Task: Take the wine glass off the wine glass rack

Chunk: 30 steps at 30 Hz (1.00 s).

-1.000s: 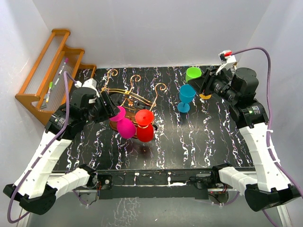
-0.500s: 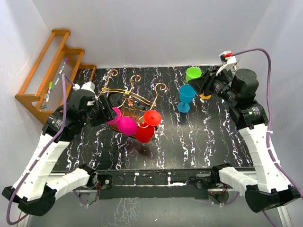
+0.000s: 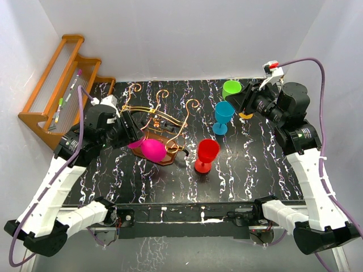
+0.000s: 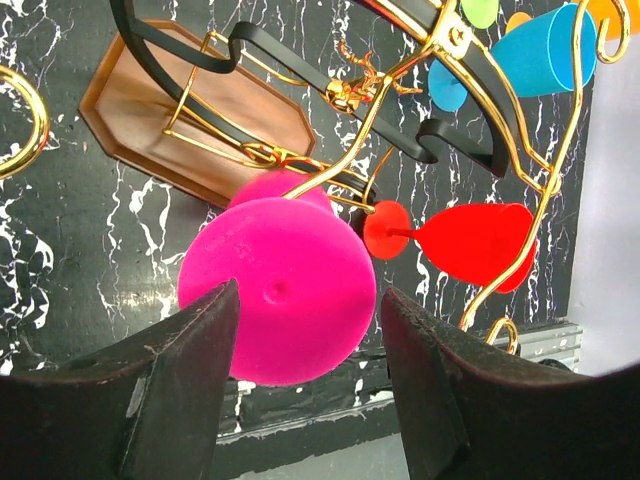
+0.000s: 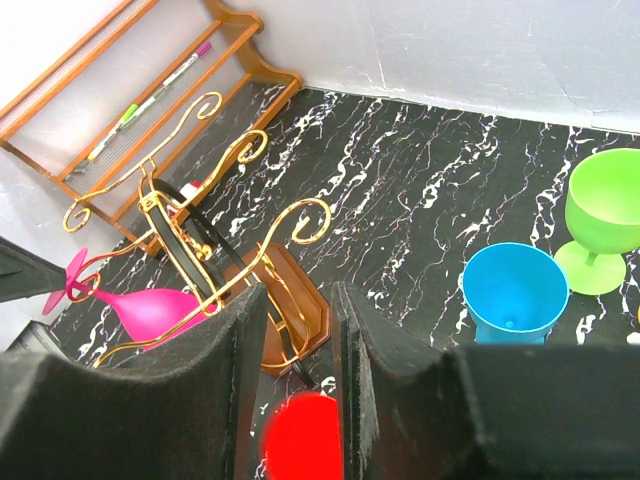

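Top external: red wine glass (image 3: 207, 156) is set upright on table (image 3: 255, 164), 4 o'clock of wine glass rack (image 3: 160, 117); pink wine glass (image 3: 152, 149) is flanked by wide-spread left gripper (image 3: 133, 135); right gripper (image 5: 297, 295) slightly parted, empty.

Light: bright, even, from overhead; the white walls behind the wine glass rack (image 3: 161, 133) wash pale.
Shadows: soft and faint at the red glass (image 3: 207, 154), right of the rack.
Glare: small glints on the rack's golden wire.
Blur: the left gripper (image 4: 310, 295) and right gripper (image 5: 298, 295), nearer the lens than the rack, are in focus.
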Each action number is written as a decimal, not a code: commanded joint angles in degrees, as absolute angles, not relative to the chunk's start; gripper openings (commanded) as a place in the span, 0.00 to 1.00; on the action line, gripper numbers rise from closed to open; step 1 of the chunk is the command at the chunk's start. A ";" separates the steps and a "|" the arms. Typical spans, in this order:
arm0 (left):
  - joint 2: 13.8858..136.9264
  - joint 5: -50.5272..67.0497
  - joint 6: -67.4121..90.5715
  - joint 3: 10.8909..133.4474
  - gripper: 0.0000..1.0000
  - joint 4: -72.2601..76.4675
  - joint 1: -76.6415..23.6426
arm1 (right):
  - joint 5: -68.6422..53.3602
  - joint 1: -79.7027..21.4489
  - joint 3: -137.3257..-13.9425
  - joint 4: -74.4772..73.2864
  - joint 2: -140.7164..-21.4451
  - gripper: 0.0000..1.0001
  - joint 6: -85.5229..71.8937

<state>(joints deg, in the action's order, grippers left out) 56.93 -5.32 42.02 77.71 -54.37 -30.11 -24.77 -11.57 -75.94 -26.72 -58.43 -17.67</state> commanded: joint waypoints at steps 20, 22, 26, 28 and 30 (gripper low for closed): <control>58.40 -3.13 40.78 85.02 0.57 -54.19 -29.96 | -23.99 -11.60 -75.64 -23.05 -57.11 0.35 -17.50; 58.16 -4.36 40.49 86.82 0.57 -55.81 -29.96 | -23.99 -11.59 -75.57 -22.96 -57.13 0.35 -17.53; 57.38 -6.12 40.38 88.34 0.57 -58.32 -29.88 | -24.17 -11.58 -75.28 -22.80 -57.12 0.35 -17.74; 56.50 -6.59 40.81 87.40 0.57 -59.29 -29.93 | -24.11 -11.60 -75.27 -22.69 -57.15 0.35 -17.71; 54.98 -6.61 41.51 85.79 0.57 -60.47 -29.96 | -24.15 -11.60 -75.30 -22.78 -57.27 0.35 -17.67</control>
